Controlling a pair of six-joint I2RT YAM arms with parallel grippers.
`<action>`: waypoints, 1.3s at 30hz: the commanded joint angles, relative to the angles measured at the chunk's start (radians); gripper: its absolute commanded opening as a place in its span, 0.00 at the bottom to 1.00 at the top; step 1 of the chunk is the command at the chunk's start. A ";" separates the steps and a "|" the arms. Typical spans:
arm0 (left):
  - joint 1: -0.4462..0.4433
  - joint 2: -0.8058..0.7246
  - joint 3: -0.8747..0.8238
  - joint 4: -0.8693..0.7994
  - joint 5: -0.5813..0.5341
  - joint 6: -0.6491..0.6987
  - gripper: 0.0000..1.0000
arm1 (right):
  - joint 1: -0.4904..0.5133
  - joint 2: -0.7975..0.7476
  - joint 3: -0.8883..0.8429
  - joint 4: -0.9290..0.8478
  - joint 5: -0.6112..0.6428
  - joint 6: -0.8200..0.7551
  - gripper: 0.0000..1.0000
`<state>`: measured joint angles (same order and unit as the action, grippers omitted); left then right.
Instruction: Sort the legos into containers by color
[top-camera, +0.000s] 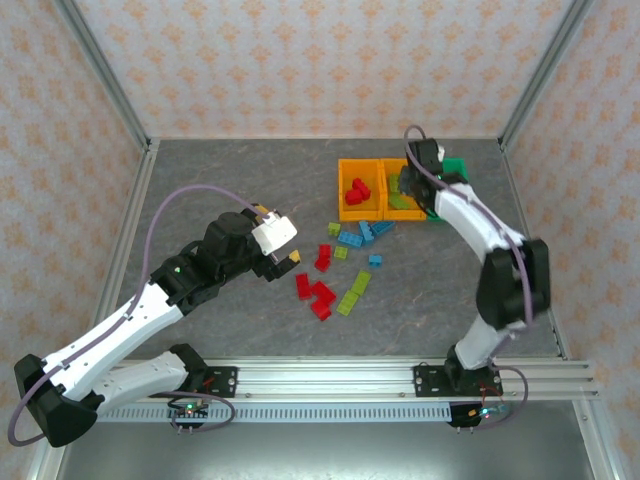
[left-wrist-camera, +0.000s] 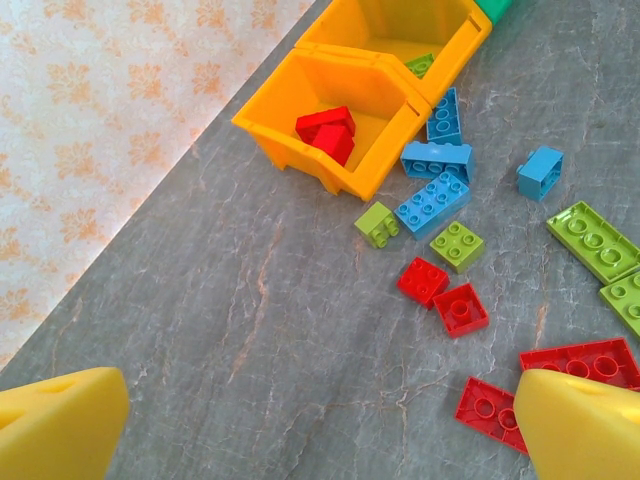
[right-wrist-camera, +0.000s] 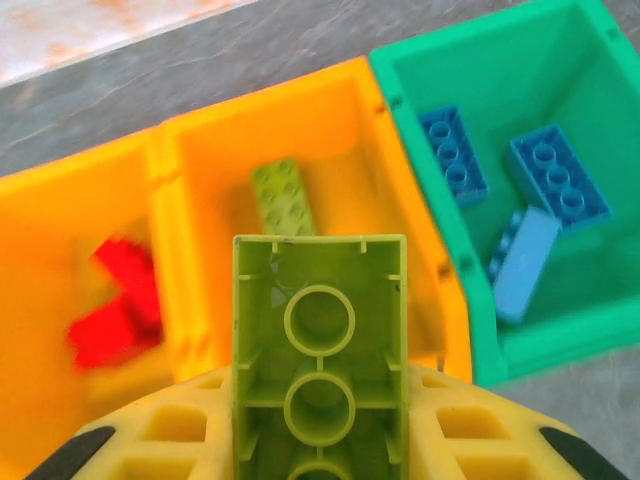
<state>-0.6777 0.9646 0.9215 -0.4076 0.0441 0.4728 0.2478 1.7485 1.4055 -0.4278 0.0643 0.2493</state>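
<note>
One orange bin (right-wrist-camera: 40, 230) holds red legos (right-wrist-camera: 115, 310), next bin (right-wrist-camera: 205, 165) a lime lego (right-wrist-camera: 282, 195), green bin (right-wrist-camera: 470, 70) blue legos (right-wrist-camera: 555, 180). Right fingers (right-wrist-camera: 175, 440) pinch a lime brick (right-wrist-camera: 320, 330); left fingers (left-wrist-camera: 60, 425) spread

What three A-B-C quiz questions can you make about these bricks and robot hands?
1. Which bin holds blue bricks? A left orange B middle orange C green
2. What colour brick does the right gripper hold? A red B lime green C blue
3. How is the left gripper? A wide open B shut on a red brick C shut empty
Answers: 1 C: they lie in the green bin. 2 B: it clamps a lime green brick. 3 A: its jaws stand far apart.
</note>
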 joint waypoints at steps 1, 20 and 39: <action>0.010 -0.006 0.003 -0.001 -0.006 0.007 1.00 | -0.020 0.180 0.177 -0.073 0.023 -0.053 0.28; 0.010 0.018 0.018 -0.016 0.017 -0.003 1.00 | 0.083 -0.339 -0.160 -0.253 -0.175 0.153 0.62; 0.010 0.007 0.019 -0.026 0.021 0.008 1.00 | 0.331 -0.033 -0.264 -0.154 -0.069 0.179 0.68</action>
<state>-0.6777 0.9886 0.9218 -0.4149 0.0734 0.4728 0.5819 1.6642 1.0855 -0.6296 -0.0322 0.4618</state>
